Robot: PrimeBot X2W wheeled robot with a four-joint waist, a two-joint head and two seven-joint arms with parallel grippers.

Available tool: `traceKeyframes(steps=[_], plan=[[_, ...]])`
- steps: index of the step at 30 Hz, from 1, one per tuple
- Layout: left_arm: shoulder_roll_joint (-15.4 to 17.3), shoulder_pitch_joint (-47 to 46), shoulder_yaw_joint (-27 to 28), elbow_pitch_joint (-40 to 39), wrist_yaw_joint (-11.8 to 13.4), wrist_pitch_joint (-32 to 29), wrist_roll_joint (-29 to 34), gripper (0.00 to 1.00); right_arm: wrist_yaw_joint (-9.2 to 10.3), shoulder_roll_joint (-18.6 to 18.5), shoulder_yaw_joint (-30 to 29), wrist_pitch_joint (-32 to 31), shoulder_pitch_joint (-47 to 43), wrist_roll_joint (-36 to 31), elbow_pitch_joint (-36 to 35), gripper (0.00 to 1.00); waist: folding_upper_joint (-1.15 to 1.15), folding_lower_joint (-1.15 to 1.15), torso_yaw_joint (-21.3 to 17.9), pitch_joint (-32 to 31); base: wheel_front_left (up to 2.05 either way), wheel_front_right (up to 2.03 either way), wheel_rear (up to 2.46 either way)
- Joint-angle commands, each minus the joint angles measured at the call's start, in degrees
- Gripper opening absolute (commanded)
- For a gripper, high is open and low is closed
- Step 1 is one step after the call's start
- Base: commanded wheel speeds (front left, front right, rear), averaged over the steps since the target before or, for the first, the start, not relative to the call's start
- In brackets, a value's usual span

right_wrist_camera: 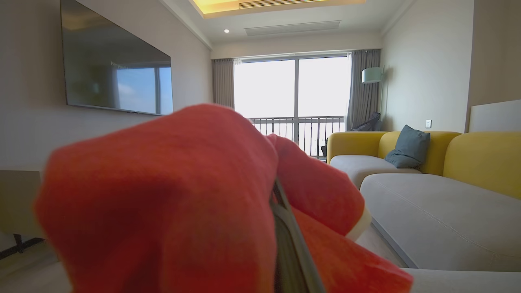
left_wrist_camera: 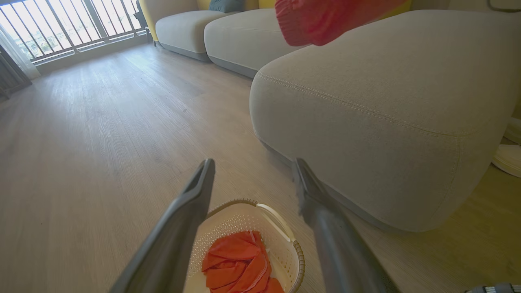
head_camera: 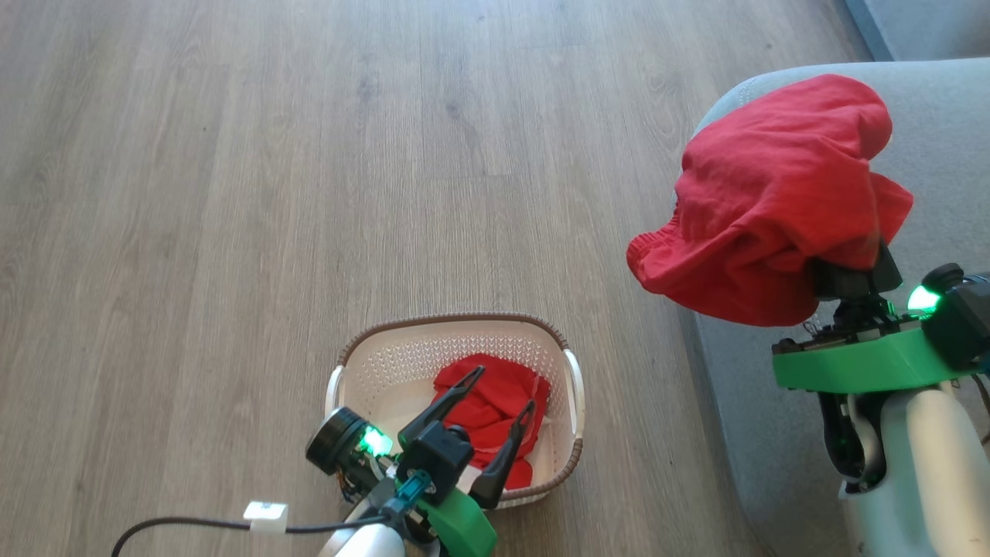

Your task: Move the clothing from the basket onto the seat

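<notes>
The cream basket (head_camera: 402, 362) stands on the wood floor, with a crumpled piece of red clothing (head_camera: 495, 402) in it. My left gripper (head_camera: 503, 391) hovers open high above that garment, fingers spread, nothing between them. In the left wrist view the same basket (left_wrist_camera: 240, 219) and garment (left_wrist_camera: 236, 264) lie below my left gripper (left_wrist_camera: 252, 167). My right gripper (right_wrist_camera: 281, 211) is shut on a second red garment (head_camera: 773, 209) with a gathered waistband. The cloth drapes over the fingers and hangs above the rounded corner of the grey seat (head_camera: 943, 139).
The seat (left_wrist_camera: 386, 122) rises close to the right of the basket. Further grey cushions with yellow backs (right_wrist_camera: 480, 158) and a blue pillow (right_wrist_camera: 409, 146) run toward a balcony window. A wall television (right_wrist_camera: 118, 77) hangs to the left. A black cable (head_camera: 193, 526) trails by my left arm.
</notes>
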State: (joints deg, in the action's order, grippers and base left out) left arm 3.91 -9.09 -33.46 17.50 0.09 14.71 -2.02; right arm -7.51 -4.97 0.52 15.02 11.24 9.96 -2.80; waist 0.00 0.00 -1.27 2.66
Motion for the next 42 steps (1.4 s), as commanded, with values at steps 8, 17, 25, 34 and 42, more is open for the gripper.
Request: traceKeyframes(steps=[8, 17, 25, 34, 42], plan=[[-0.6, -0.6, 2.6, -2.3, -0.3, 0.3, 0.5, 1.00, 0.02, 0.1, 1.2, 0.0, 2.2, -0.5, -2.2, 0.00, 0.00, 0.00, -1.2, 0.6, 0.00, 0.00, 0.00], [-0.6, -1.3, 2.8, -2.4, -0.6, 0.3, 1.2, 1.00, 0.02, 0.1, 0.3, 0.0, 3.1, -0.4, -2.6, 0.00, 0.00, 0.00, -6.1, 2.4, 0.00, 0.00, 0.00], [-0.3, -3.0, 2.4, -2.2, -0.8, 0.3, 1.7, 1.00, 0.02, 0.5, -0.6, 0.0, 4.1, -0.3, -2.7, 0.00, 0.00, 0.00, -13.6, 4.2, 0.00, 0.00, 0.00], [0.3, -4.7, 2.0, -2.0, -0.8, 0.3, 2.0, 1.00, 0.02, 1.0, -1.3, 0.0, 4.9, 0.1, -2.8, 0.00, 0.00, 0.00, -22.8, 6.3, 0.00, 0.00, 0.00], [1.0, -6.0, 0.9, -1.3, -1.3, 0.3, 2.1, 1.00, 0.02, 1.6, -2.7, 0.0, 4.9, 0.3, -2.6, 0.00, 0.00, 0.00, -27.9, 7.2, 0.00, 0.00, 0.00]])
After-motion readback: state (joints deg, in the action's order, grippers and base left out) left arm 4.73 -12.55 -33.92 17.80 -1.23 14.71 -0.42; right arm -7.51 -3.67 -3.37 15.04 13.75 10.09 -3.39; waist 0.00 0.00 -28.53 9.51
